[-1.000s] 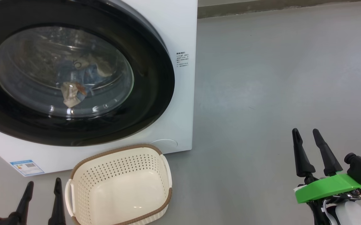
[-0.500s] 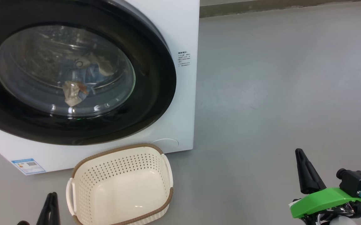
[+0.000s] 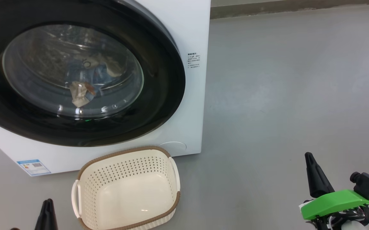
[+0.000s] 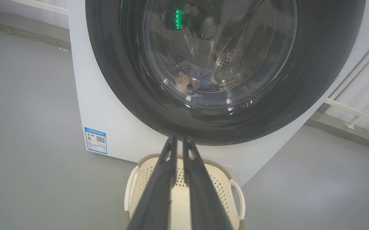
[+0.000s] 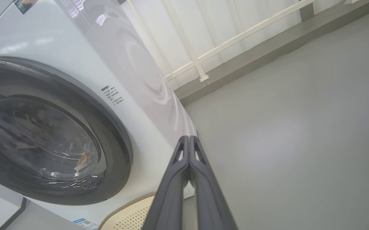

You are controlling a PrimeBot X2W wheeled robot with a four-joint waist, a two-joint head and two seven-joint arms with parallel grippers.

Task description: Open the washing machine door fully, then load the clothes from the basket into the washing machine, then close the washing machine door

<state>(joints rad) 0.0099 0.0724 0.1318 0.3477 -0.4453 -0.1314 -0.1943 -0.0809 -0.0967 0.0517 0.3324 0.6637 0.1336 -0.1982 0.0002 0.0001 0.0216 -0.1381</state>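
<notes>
Plain grey floor (image 3: 283, 80), smooth, with a slight sheen. Sitting straight on it is the big white washing machine (image 3: 192, 28), and just in front of its lower edge is the little cream basket (image 3: 123, 171) with the brown rim, upright. Can't tell if they touch.
</notes>
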